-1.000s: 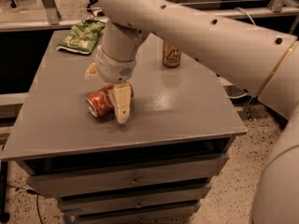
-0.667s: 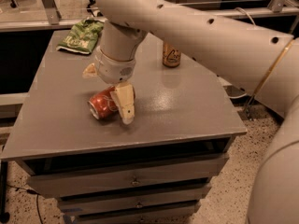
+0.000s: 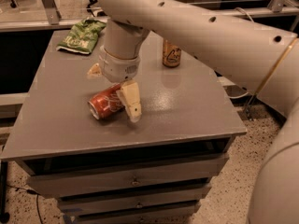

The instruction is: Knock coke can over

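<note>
Coke can (image 3: 106,105) is down on its side on the grey table (image 3: 187,111), front-left of centre. Its silver end points front-left, toward the near edge. The gripper (image 3: 114,96) sits right over it, hanging from the big cream arm (image 3: 210,27) that comes in from the right. I read the fingers (image 3: 131,99) as spread apart: one tan finger angles down in front of the can's right end and looks to touch it, its tip at the tabletop. The other pokes out behind the wrist on the left, clear of the can. I can't say whether the can is pinched, but it doesn't look clamped. An orange-tan can (image 3: 171,54) stands upright at the back, well apart from the coke can. A green snack bag (image 3: 81,36) lies flat at the back-left corner. Drawers (image 3: 135,181) sit below the top.
</note>
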`<state>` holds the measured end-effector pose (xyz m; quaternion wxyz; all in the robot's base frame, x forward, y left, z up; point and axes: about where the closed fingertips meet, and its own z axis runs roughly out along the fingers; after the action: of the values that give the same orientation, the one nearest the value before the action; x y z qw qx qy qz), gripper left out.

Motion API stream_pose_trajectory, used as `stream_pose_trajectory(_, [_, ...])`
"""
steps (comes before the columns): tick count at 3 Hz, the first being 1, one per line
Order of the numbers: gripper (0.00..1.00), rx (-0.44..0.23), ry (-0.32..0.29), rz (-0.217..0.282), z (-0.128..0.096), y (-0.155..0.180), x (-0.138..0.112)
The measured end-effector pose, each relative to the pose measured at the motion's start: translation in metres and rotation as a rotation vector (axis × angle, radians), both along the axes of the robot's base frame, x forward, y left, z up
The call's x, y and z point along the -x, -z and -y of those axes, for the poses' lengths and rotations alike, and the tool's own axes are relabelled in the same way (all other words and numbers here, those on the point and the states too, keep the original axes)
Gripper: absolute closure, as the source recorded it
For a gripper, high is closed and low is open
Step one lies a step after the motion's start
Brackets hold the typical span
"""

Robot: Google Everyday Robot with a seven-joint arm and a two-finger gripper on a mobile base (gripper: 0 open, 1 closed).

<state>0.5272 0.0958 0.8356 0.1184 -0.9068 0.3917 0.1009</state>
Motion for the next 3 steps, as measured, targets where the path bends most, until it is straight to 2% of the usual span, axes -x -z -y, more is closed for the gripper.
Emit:
stream_pose_trajectory(1, [0.00, 0.002, 0.047, -0.008, 0.026, -0.006, -0.007])
stream_pose_trajectory(2, [0.00, -0.052, 0.168, -0.026, 0.060, -0.016, -0.023])
stream_pose_trajectory(3, [0.00, -0.131, 0.319, -0.054, 0.099, -0.027, -0.040])
